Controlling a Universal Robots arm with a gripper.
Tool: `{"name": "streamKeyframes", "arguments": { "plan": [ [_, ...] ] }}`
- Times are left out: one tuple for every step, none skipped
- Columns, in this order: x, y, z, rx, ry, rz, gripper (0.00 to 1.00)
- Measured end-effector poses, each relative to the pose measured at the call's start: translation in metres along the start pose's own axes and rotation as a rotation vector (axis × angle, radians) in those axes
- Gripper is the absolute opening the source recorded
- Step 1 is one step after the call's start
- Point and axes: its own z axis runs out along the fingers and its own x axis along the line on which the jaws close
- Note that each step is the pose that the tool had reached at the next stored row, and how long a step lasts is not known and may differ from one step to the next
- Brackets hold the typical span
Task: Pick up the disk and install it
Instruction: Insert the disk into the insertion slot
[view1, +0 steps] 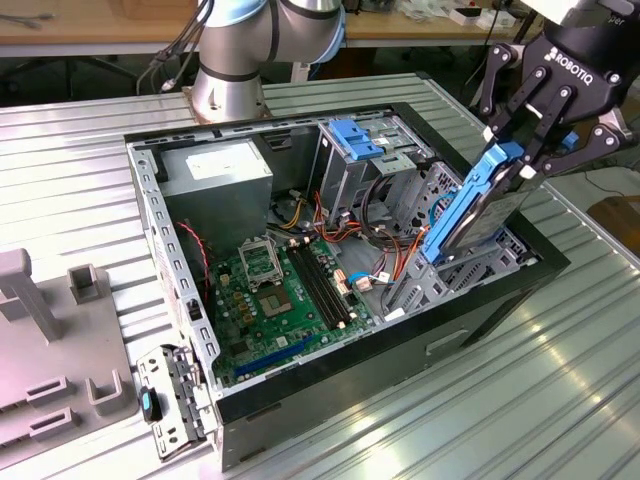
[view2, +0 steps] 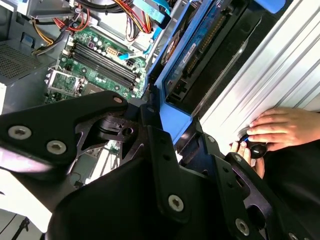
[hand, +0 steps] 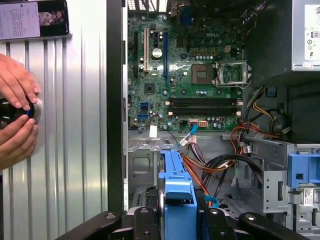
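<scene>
You have the open computer case (view1: 340, 385) across the middle of the exterior view, its motherboard (view1: 285, 290) exposed. At the upper right of that frame your gripper (view1: 518, 155) is clamped on the top end of the disk (view1: 472, 205), which stands tilted, its lower end inside the case's right side. In the first wrist view a person's hands (hand: 17, 115) rest on the ribbed table (hand: 75, 150) beside the case

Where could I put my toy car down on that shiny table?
The widest bare patch of table lies along the long black side of the computer case, toward the exterior view's right. A narrower strip runs between the case and the grey fixture. Inside the case it's crowded: cables, plus the gripper holding the disk.
</scene>
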Motion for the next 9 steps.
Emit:
{"name": "streamKeyframes", "arguments": {
  "plan": [
    [0.0001, -0.0011, 0.0018, -0.0014, 0.0000, 0.000, 0.37],
    [0.0001, -0.0017, 0.0021, -0.0016, -0.0004, 0.000, 0.37],
    [0.0001, -0.0022, 0.0022, -0.0017, -0.0005, 0.000, 0.37],
    [0.0001, -0.0026, 0.0022, -0.0018, -0.0005, 0.000, 0.37],
    [0.0001, -0.0028, 0.0022, -0.0018, -0.0006, 0.000, 0.37],
    [0.0001, -0.0031, 0.0022, -0.0017, -0.0006, 0.000, 0.37],
    [0.0001, -0.0034, 0.0018, -0.0017, -0.0007, 0.000, 0.37],
    [0.0001, -0.0037, 0.0014, -0.0016, -0.0010, 0.000, 0.37],
    [0.0001, -0.0039, 0.0010, -0.0015, -0.0012, 0.000, 0.37]
  ]
}}
